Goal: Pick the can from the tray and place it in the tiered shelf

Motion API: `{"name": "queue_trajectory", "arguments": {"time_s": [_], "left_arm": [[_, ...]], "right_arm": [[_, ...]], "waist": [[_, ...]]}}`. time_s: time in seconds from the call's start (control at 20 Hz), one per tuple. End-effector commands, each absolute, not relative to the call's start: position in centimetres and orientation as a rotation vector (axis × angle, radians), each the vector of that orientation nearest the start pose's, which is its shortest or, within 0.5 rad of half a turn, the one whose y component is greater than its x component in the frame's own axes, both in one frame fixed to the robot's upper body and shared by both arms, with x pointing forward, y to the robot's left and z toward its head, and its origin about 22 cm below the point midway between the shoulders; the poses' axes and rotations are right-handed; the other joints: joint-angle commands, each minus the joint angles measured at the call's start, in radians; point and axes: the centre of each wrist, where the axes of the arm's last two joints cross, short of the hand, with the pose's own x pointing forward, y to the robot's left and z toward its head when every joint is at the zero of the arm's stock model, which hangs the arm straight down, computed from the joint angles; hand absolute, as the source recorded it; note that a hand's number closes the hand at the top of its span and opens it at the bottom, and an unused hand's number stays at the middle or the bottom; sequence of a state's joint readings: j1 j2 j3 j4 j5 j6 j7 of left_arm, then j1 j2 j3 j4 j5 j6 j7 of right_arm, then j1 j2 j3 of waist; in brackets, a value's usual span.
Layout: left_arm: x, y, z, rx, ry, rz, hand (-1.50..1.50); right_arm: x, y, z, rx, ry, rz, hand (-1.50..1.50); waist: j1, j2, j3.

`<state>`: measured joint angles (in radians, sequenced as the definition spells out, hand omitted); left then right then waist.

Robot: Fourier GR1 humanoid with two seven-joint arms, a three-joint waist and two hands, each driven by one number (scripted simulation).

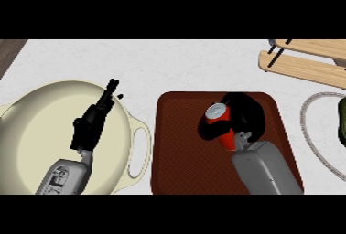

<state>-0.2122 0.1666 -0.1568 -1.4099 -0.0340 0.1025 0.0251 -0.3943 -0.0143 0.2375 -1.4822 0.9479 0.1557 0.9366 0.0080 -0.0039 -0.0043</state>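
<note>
Where the grey forearms enter at the lower edge, the left hand [91, 123] is seen resting with fingers straight over a cream pot [40, 132]. Farther in, the right hand [236, 116] is curled round the red can [218, 119], which is tilted above the brown tray [175, 151], apparently for lifting. Farthest, at upper right, the wooden tiered shelf [307, 59] is shown, well apart.

No legible text, labels, brands or numbers observed; the can [218, 119] shows no readable marking.
</note>
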Motion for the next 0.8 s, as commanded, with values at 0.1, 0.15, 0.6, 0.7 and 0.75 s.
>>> {"name": "queue_trajectory", "arguments": {"time_s": [0.1, 0.15, 0.6, 0.7, 0.75], "left_arm": [[28.2, 23.4, 0.4, 0.082, -1.597, -0.273, 0.0], [28.6, 23.1, 1.2, 0.095, -1.563, -0.259, 0.0], [28.5, 23.1, 1.2, 0.124, -1.569, -0.259, 0.0], [28.5, 20.9, 2.4, 0.11, -1.58, -0.26, 0.0], [28.9, 22.1, 2.6, 0.105, -1.567, -0.244, 0.0]], "right_arm": [[33.2, -13.0, 8.4, -0.891, -1.101, 0.619, 1.5], [33.2, -12.3, 10.3, -0.837, -1.139, 0.557, 1.5], [29.4, -11.7, 19.4, -0.886, -1.428, 0.275, 1.5], [29.5, -11.1, 20.2, -0.934, -1.435, 0.227, 1.5], [29.6, -11.4, 20.9, -0.987, -1.424, 0.24, 1.5]], "waist": [[0.0, 0.006, 0.004], [0.003, 0.005, 0.005], [-0.017, -0.001, 0.004], [-0.011, 0.0, 0.004], [-0.01, 0.001, 0.004]]}}
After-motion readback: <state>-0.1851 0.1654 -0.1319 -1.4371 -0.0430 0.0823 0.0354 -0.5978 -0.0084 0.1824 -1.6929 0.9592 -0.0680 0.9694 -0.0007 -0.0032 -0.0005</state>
